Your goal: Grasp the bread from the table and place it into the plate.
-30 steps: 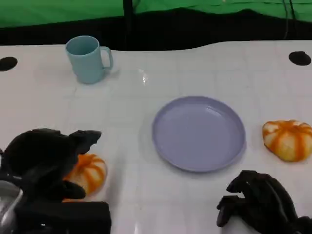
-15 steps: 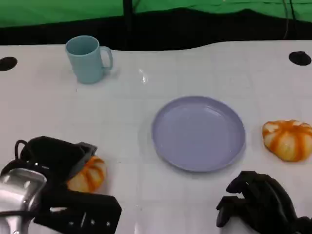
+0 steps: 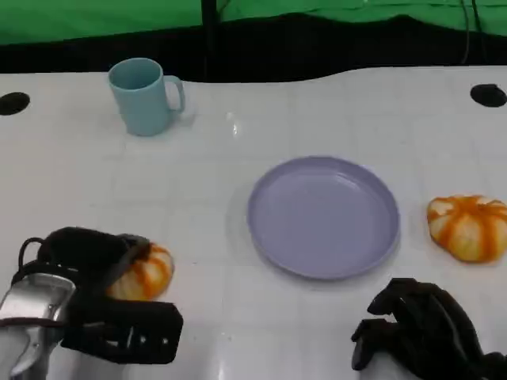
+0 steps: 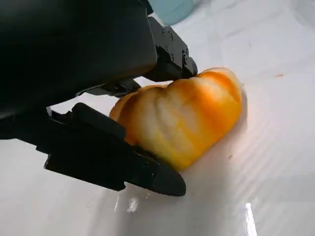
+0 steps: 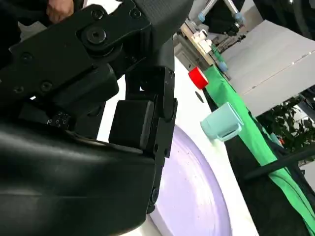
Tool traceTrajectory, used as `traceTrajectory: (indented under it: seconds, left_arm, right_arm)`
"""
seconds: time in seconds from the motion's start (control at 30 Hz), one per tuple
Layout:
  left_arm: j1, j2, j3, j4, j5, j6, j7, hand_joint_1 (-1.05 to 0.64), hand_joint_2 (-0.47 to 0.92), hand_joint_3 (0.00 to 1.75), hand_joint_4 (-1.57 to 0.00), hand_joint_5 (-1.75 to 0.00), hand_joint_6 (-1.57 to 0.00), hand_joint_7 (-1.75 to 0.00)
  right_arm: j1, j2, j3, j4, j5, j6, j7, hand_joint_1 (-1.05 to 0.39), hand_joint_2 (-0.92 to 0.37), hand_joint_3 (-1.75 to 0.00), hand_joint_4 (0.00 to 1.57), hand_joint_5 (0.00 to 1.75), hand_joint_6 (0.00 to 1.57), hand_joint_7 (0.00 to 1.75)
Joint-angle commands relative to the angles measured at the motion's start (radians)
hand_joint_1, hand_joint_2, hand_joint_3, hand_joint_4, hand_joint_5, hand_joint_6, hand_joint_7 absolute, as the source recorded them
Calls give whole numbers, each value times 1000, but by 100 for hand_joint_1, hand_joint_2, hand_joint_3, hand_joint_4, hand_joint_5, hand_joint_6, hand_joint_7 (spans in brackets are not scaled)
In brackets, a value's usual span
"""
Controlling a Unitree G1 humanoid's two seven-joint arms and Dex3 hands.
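Since the earlier frames your left hand (image 3: 95, 297) has dropped lower in the lower left of the frame, now around the orange-and-white pumpkin-shaped bread roll (image 3: 142, 271). The roll sits on the white table (image 3: 198, 198), fingers (image 4: 113, 152) open on both sides of it. Lavender round plate (image 3: 322, 216) sits centre. Right hand (image 3: 420, 332), lower right, is unchanged, fingers curled in on nothing.
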Motion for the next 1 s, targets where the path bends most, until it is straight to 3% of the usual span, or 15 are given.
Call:
traceTrajectory:
  seconds: [0.03, 0.07, 0.1, 0.2, 0.3, 0.33, 0.43, 0.6, 0.87, 0.93, 1.0]
  left_arm:
    - [-7, 14, -31, 81, -33, -30, 39, -36, 92, 22, -62, -144, -98, -11]
    - [-16, 12, -31, 102, -44, -38, 56, -36, 92, 22, -62, -145, -99, -11]
    - [-24, 10, -32, 121, -52, -42, 68, -35, 92, 38, -60, -156, -103, -24]
    - [-45, 6, -38, 174, -76, -53, 104, -34, 92, 49, -58, -165, -81, -78]
    - [-55, 1, -33, 212, -116, -74, 146, -35, 92, 49, -58, -165, -77, -88]
    - [-55, -6, -20, 228, -142, -92, 180, -32, 91, 47, -59, -171, -72, -106]
    - [-58, -21, 5, 263, -205, -142, 260, -31, 90, 45, -61, -173, -71, -108]
    - [-66, -51, 44, 262, -284, -215, 376, -28, 79, 62, -70, -175, -52, -164]
    - [-110, -34, 38, 125, -284, -236, 356, -27, 75, 66, -68, -175, -46, -174]
    - [-130, -30, 35, 88, -281, -233, 324, -28, 74, 64, -69, -175, -56, -156]
    - [-149, -32, 30, 68, -274, -228, 304, -29, 75, 63, -69, -175, -59, -150]
  right_arm:
    - [3, -9, -5, -4, -1, -9, -5, -105, -74, 0, 156, 78, 157, 37]
    - [1, -8, -5, -3, 0, -5, -6, -105, -74, 0, 156, 78, 157, 37]
    - [-1, -8, -5, -2, 1, -4, -7, -105, -74, 0, 156, 78, 157, 37]
    - [-4, -5, -5, 0, 4, -3, -6, -104, -74, 0, 155, 78, 157, 37]
    - [-6, -3, -4, 3, 3, -5, -7, -103, -74, 0, 155, 78, 157, 36]
    - [-8, -2, -4, 6, 2, -7, -7, -103, -74, 0, 155, 77, 157, 36]
    - [-14, -1, -4, 15, 0, -12, -4, -103, -74, 0, 155, 77, 157, 37]
    - [-20, -4, -5, 32, 0, -22, 5, -105, -74, 0, 156, 76, 157, 36]
    - [-23, -7, -13, 38, 4, -14, -9, -105, -73, 0, 157, 75, 157, 37]
    - [-26, -8, -15, 45, 4, -18, -7, -105, -73, 0, 157, 76, 157, 38]
    - [-26, -8, -15, 45, 3, -18, -8, -105, -73, 0, 157, 76, 157, 38]
